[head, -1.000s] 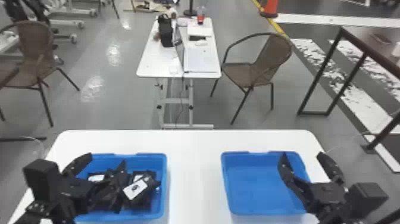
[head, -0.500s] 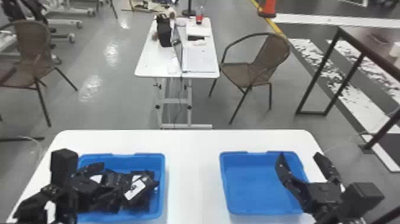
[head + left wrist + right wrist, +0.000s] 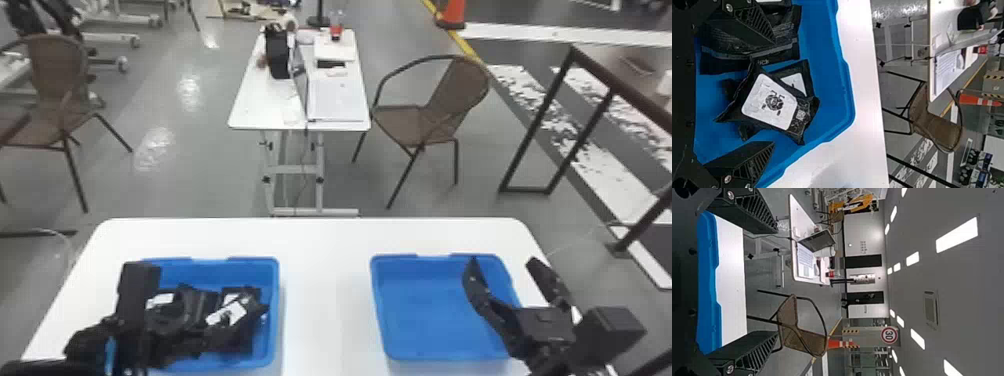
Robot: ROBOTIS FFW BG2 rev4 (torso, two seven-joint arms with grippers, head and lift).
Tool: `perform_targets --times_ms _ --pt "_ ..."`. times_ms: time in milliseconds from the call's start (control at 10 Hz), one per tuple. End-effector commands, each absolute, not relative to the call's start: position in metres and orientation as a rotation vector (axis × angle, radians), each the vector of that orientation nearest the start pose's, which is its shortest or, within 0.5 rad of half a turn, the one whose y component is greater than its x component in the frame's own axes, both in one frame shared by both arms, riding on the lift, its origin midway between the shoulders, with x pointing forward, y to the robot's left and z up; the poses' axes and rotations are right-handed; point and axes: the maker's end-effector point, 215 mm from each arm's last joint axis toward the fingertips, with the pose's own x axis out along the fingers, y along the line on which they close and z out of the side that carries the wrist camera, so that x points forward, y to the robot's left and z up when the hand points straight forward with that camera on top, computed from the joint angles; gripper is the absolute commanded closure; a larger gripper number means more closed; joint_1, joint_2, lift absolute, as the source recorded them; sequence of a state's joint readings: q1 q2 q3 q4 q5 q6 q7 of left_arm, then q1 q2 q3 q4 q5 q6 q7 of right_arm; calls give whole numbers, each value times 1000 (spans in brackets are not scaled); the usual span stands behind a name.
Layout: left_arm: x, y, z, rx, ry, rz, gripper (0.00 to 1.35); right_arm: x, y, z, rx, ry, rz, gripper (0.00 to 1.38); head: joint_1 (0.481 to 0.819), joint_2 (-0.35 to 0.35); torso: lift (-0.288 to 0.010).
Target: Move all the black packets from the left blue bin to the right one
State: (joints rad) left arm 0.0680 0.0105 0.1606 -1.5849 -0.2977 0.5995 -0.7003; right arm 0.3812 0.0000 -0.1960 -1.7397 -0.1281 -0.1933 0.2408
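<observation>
We have left end effector (image 3: 167, 320) spread at left bin (image 3: 275, 300), labelled packet (image 3: 770, 102) facing finger gap; right end effector (image 3: 502, 264) spread too.

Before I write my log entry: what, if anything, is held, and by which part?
Nothing is held; the left gripper and right gripper are open.
</observation>
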Motion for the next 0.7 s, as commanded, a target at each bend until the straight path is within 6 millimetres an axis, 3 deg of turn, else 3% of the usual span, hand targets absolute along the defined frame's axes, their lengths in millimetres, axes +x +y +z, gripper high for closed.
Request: perform_targets --times_ms 0,200,400,500,600 --pt "483 218 -560 27 760 -466 128 462 -296 -387 62 1 34 102 695 -86 0" --pt "496 198 -571 31 769 -574 128 465 -293 -388 67 0 44 102 695 -95 0" --pt "491 188 -589 27 834 -614 139 467 -289 -388 81 -1 50 102 695 -113 0" --pt "487 189 -594 45 861 -612 200 466 -289 -390 84 2 50 102 695 -116 0" --pt "490 191 -593 64 851 -604 374 465 -290 -391 91 3 48 102 695 -117 0"
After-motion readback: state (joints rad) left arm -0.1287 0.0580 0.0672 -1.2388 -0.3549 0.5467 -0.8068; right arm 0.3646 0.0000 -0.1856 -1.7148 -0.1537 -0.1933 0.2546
